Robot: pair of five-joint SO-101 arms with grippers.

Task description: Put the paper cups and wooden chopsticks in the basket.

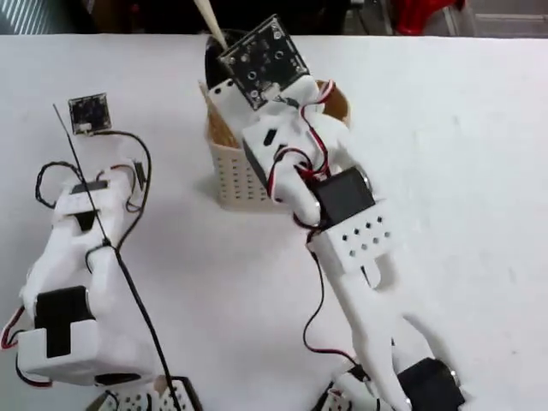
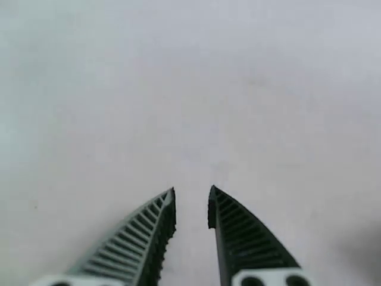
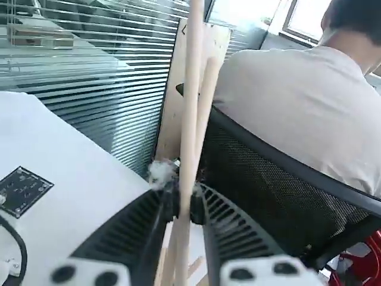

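Now the right gripper (image 3: 184, 205) is clamped on a pair of wooden chopsticks (image 3: 193, 89), pinching them low on their length so they stand nearly upright between the black ridged fingers (image 3: 140, 223). From the high view, the right arm (image 1: 342, 214) stretches over the white perforated basket (image 1: 229, 184), and a pale chopstick tip (image 1: 210, 24) sticks out beyond its wrist, above the basket's far edge. A brown paper cup (image 1: 340, 100) shows its rim inside the basket, just beside the arm. The left arm (image 1: 73, 257) sits well apart on the white table (image 1: 445, 128). Its gripper (image 2: 191, 205) points down at bare table surface, fingers parted by a narrow gap with nothing between them.
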